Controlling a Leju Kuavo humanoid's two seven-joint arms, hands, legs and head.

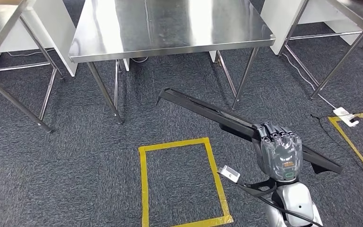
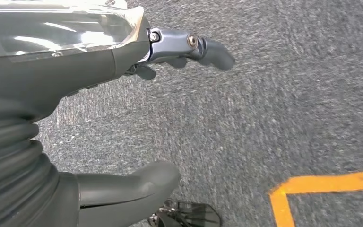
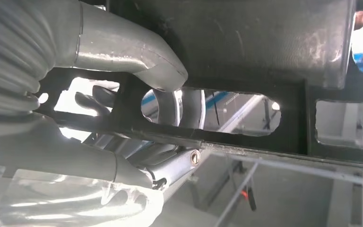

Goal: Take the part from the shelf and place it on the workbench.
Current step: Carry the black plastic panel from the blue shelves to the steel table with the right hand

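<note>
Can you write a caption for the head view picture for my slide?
Robot's right hand carries a long black part toward the steel workbench.

Bright overhead glare streaks the steel workbench (image 1: 170, 28); wrist views blur softly.

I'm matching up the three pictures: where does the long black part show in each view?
Head view: black part runs diagonally above the carpet, gripped by the right hand.
Left wrist view: not in it.
Right wrist view: it spans the picture, thumb on it.
Shared landmark: the right hand.
</note>
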